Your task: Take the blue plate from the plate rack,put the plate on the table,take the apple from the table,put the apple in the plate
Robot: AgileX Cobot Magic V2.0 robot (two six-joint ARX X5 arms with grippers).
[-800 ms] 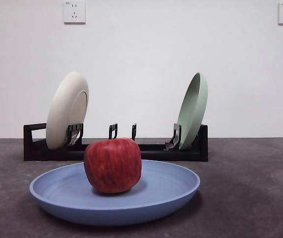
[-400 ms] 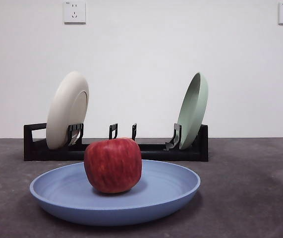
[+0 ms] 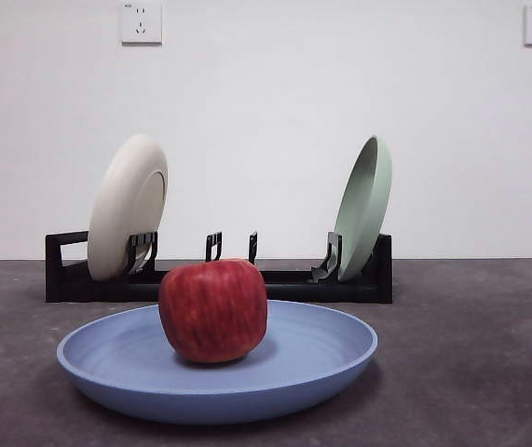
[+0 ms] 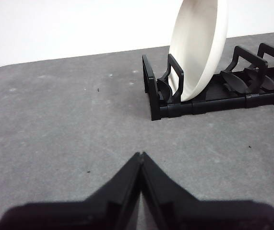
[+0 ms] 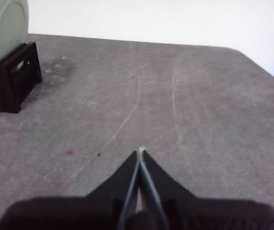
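Note:
The blue plate [image 3: 275, 368] lies flat on the table [image 3: 470, 363] close to the front camera, and the red apple [image 3: 213, 310] rests upright in its middle. Behind them stands the black plate rack [image 3: 377, 270], also seen in the left wrist view [image 4: 175, 108] and at its end in the right wrist view [image 5: 14, 79]. My left gripper [image 4: 140, 155] is shut over bare table near the rack's cream-plate end, holding nothing. My right gripper [image 5: 140, 151] is shut over bare table beyond the rack's green-plate end, also holding nothing. Neither arm shows in the front view.
A cream plate [image 3: 128, 205] leans in the rack's left slot and a pale green plate [image 3: 363, 207] leans in its right slot, with bare holders between them. The cream plate [image 4: 199, 45] stands right of centre on the left wrist view's far side. A white wall stands behind the table.

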